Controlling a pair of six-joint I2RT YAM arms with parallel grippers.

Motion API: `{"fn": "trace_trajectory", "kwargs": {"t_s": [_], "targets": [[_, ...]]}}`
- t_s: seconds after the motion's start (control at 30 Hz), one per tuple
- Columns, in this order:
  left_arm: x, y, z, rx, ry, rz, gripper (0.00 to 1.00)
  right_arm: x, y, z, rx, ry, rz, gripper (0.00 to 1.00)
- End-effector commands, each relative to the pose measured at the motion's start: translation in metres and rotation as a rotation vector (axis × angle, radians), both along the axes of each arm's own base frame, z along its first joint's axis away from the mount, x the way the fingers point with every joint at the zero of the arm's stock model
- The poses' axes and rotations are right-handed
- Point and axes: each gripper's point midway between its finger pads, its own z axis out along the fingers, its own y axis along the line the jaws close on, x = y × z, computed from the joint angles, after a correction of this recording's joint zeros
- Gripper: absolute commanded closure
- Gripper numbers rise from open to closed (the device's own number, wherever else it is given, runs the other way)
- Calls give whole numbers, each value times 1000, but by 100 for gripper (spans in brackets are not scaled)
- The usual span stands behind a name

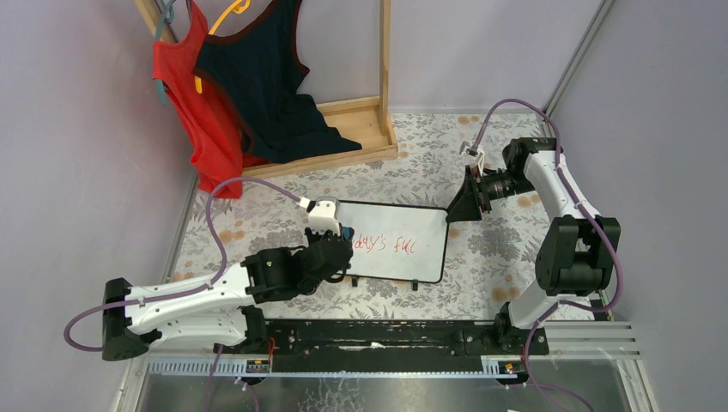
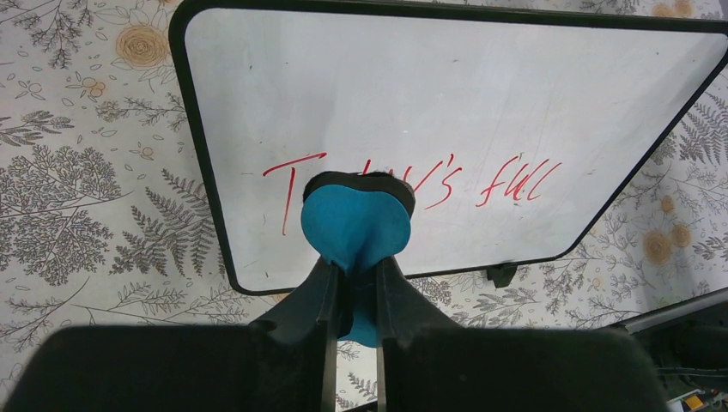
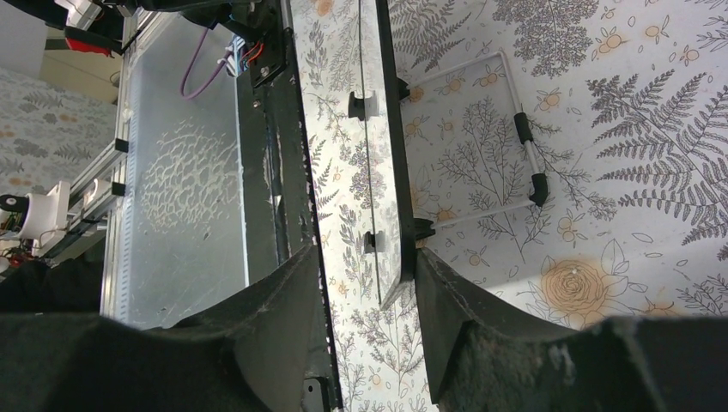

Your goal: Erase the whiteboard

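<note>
Floral tablecloth (image 1: 485, 253) carries the whiteboard (image 1: 397, 221); left gripper (image 2: 354, 257) clamps a blue eraser (image 2: 356, 225) over its red writing (image 2: 506, 182); right gripper (image 3: 369, 287) straddles its far-right corner, jaws apart.

Both arms share 1 build: glossy white shells over the long links and chunky matte black housings at the joints. The left arm (image 1: 185, 309) shows at the lower left of the top view, the right arm (image 1: 567, 232) at the right. A thin purple cable (image 1: 219, 227) loops off each to a small white camera block (image 1: 324, 213) at the wrist. Small dark screws dot the left arm's white shell. The left gripper (image 2: 354, 270) and right gripper (image 3: 367, 257) each carry 2 black wedge-shaped fingers, which look grainy up close.
</note>
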Motion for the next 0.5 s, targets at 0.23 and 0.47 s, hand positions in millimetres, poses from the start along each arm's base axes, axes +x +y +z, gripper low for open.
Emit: {"fn": "trace_trajectory", "kwargs": {"t_s": [0.23, 0.47], "targets": [[-1, 5, 0, -24, -13, 28, 97, 10, 5, -13, 23, 30, 6, 48], [-2, 7, 0, -27, -14, 28, 97, 14, 7, -18, 29, 44, 11, 48]]}}
